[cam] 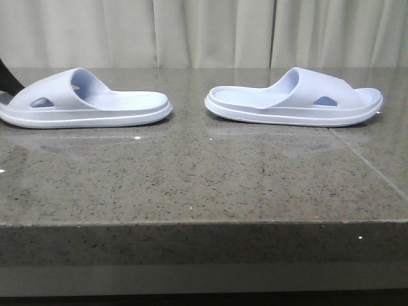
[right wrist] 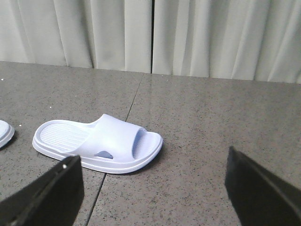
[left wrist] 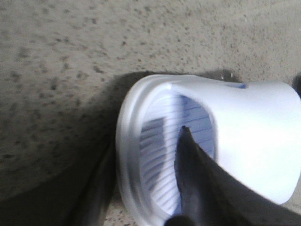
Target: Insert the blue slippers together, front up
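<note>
Two blue slippers lie flat on their soles on the table, heels facing each other. The left slipper (cam: pixel 115 105) has its toe at the far left; the right slipper (cam: pixel 299 102) has its toe at the right. My left gripper (left wrist: pixel 143 155) is open and straddles the end rim of the left slipper (left wrist: pixel 254 141): one finger (left wrist: pixel 197 174) rests over the ridged footbed, the other stays outside the rim. Only a dark bit of the left arm (cam: pixel 6 80) shows in the front view. My right gripper (right wrist: pixel 153 188) is open wide and empty, some way from the right slipper (right wrist: pixel 108 139).
The table (cam: pixel 204 172) is speckled grey stone with a seam line on the right and its edge near the camera. Pale curtains (cam: pixel 210 32) hang behind. The left slipper's heel (right wrist: pixel 3 133) shows at the right wrist view's edge.
</note>
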Available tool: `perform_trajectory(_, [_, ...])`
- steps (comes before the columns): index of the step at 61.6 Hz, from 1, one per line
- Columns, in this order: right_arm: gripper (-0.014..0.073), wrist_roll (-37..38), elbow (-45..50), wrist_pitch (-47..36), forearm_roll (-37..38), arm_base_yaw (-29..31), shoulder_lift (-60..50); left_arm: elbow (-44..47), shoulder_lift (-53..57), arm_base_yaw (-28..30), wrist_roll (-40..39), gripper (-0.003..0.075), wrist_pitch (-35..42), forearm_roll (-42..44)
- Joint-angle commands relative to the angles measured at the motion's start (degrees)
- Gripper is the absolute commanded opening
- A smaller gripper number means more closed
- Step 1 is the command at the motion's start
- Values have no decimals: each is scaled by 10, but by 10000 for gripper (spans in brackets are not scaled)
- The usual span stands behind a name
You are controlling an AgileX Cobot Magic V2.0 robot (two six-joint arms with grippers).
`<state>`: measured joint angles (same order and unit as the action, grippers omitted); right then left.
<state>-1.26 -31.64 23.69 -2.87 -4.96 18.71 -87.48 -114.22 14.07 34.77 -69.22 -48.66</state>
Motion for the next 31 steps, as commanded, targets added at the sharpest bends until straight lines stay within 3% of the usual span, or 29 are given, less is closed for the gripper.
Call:
perform_trajectory(1, [633,-2,-19,-43,6,1,10,-3,14,-15,0,302,-46,25])
perform_trajectory(21, [633,-2,-19,-43,6,1,10,21,14,-28,-9,299,-47,-8])
perform_trajectory(27, [633,-2,-19,-43,6,1,10,28,14,-28,-9,235,-47,-31])
perform_trajectory(31, [633,-2,-19,-43,6,1,10,33,14,-28,-9,144,-47,-40])
